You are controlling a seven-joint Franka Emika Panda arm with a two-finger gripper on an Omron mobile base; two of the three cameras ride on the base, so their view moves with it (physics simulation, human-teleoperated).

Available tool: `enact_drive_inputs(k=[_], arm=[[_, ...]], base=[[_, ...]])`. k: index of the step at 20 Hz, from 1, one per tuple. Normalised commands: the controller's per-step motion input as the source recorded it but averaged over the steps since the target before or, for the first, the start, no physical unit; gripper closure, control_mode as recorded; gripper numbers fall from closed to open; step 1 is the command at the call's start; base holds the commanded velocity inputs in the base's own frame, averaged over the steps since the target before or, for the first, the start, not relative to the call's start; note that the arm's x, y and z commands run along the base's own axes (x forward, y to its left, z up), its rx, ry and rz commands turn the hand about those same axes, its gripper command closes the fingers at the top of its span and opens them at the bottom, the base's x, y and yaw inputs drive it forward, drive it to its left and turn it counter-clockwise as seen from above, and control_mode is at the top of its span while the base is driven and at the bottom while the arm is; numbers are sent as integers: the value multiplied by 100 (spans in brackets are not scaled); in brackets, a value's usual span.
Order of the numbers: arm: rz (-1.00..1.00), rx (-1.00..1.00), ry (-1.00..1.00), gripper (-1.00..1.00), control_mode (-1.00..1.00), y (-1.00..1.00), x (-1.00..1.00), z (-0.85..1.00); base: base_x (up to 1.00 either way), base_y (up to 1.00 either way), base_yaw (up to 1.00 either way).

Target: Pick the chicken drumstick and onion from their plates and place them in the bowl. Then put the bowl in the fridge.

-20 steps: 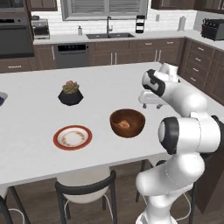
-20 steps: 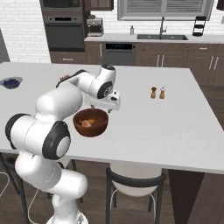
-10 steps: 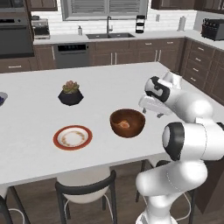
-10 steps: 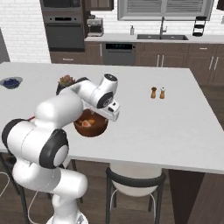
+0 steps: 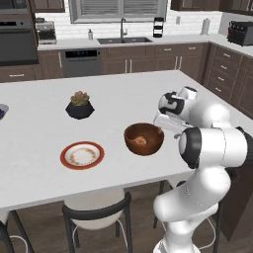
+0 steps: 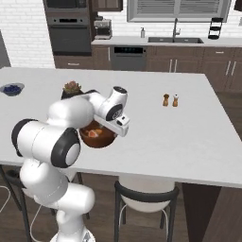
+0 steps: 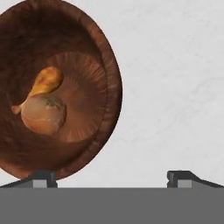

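The gripper [image 7: 112,177] hangs open and empty just right of the bowl [image 5: 144,139], one fingertip over its near rim, the other over bare counter. The onion [image 7: 43,114] and drumstick [image 7: 43,85] lie touching inside the bowl.

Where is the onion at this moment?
The onion lies inside the brown bowl, touching the chicken drumstick, at the left of the hand view. The bowl stands on the white counter, right of the red-rimmed plate.
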Motion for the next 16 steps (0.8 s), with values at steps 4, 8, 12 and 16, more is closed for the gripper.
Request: enact_drive_inputs(k=[4,8,12,16], arm=[[2,0,0,-100,-100,0,38,-47],[0,0,0,-100,-100,1,44,-36],[0,0,0,-100,-100,6,18,-23],[0,0,0,-100,-100,21,20,-37]], base=[[0,0,0],[0,0,0],[0,0,0],[0,0,0]])
